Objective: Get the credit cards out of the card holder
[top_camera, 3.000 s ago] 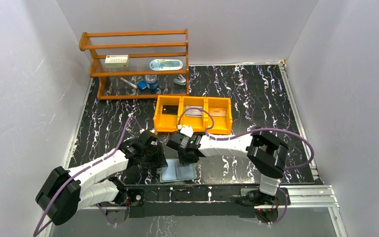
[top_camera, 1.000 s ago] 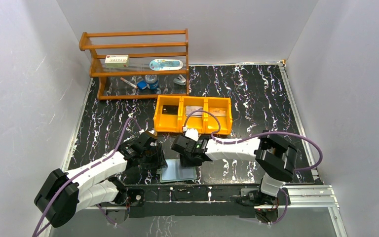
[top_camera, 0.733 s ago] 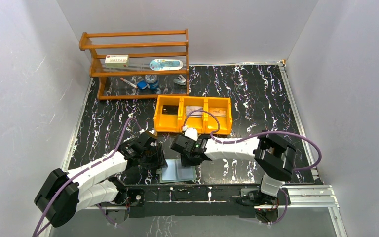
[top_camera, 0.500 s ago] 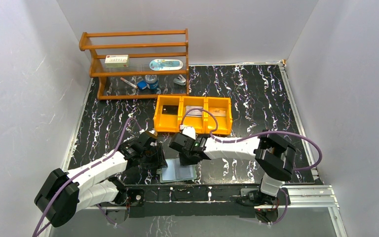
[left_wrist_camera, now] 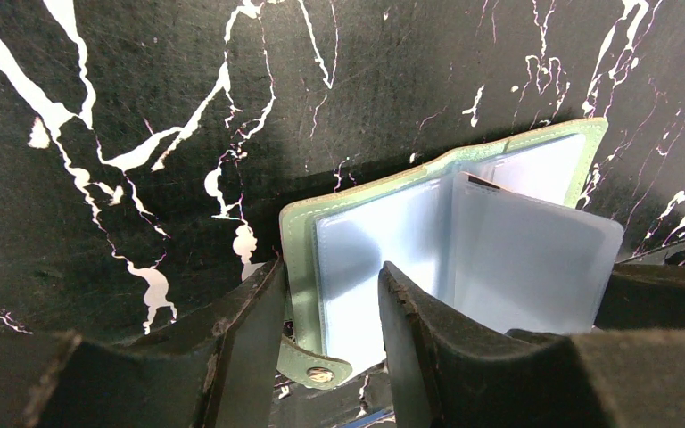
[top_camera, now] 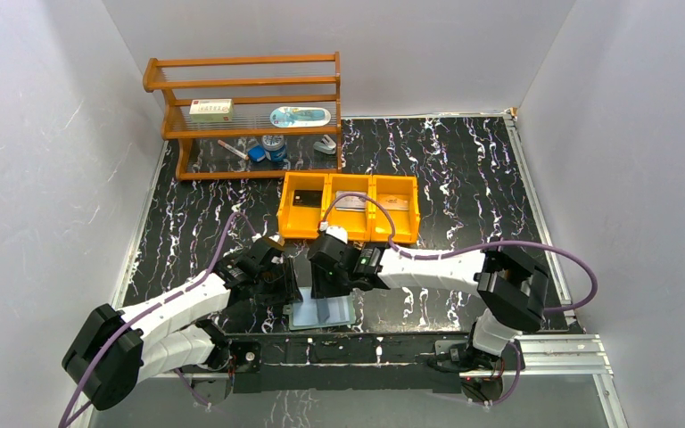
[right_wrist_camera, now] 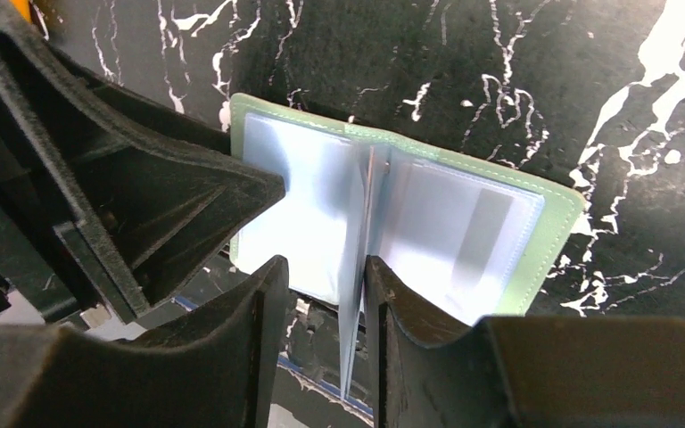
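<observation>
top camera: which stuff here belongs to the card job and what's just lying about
Job: card holder, black card, silver-grey card, tan card, orange tray.
Lying about: wooden rack, white box with red print.

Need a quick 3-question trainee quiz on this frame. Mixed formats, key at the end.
1. True or false: the card holder lies folded shut on the table.
2. What stands between the fingers of the right gripper?
A. a tan card
B. a clear pocket leaf of the holder
C. the rim of the tray
3. Fill in: in the top view, the black card lies in the ___ compartment of the orange tray.

Key:
1. False. It lies open, with both panels spread.
2. B
3. left
</observation>
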You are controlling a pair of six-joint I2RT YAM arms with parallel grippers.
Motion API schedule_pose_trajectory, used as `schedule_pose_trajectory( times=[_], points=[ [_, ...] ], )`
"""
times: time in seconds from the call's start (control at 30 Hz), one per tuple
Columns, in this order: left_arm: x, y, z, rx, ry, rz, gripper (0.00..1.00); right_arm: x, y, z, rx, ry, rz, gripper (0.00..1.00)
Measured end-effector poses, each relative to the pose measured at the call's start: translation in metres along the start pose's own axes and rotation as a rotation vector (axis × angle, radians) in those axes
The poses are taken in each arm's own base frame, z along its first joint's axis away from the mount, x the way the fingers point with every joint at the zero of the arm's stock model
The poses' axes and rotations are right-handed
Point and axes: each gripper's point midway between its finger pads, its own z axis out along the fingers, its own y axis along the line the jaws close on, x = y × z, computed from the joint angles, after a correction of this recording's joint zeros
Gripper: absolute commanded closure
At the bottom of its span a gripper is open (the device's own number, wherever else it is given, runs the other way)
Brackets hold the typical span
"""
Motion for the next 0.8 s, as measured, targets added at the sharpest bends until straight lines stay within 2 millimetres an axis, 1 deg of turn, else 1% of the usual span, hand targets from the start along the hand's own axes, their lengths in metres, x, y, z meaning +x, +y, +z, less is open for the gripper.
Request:
schedule_pose_trajectory(
  times=[0.13, 0.3, 0.5, 0.6, 0.67, 0.8],
  points=[
    [0.0, 0.0, 0.0, 0.0, 0.0, 0.0, 0.59, 0.001, 0.011, 0.0, -0.047, 0.018, -0.027, 0.49],
    [0.0, 0.001, 0.0, -0.004, -0.002, 0.0, 0.59, 0.002, 0.035, -0.004, -0.169, 0.042, -0.07, 0.45],
    [-0.002, 0.014, -0.009, -0.062, -0.041, -0.018, 0.55, 0.001, 0.042, -0.004, -0.205, 0.038, -0.071, 0.45],
    [-0.006, 0.019, -0.015, -0.081, -0.082, -0.038, 0.51, -0.001, 0.036, -0.004, -0.195, 0.009, -0.053, 0.47],
    [-0.01, 0.021, -0.021, -0.096, -0.112, -0.055, 0.5, 0.0, 0.025, -0.006, -0.17, -0.016, -0.029, 0.48],
    [-0.021, 0.02, -0.035, -0.103, -0.176, -0.079, 0.49, -0.002, 0.011, -0.011, -0.16, -0.047, 0.026, 0.51]
  ],
)
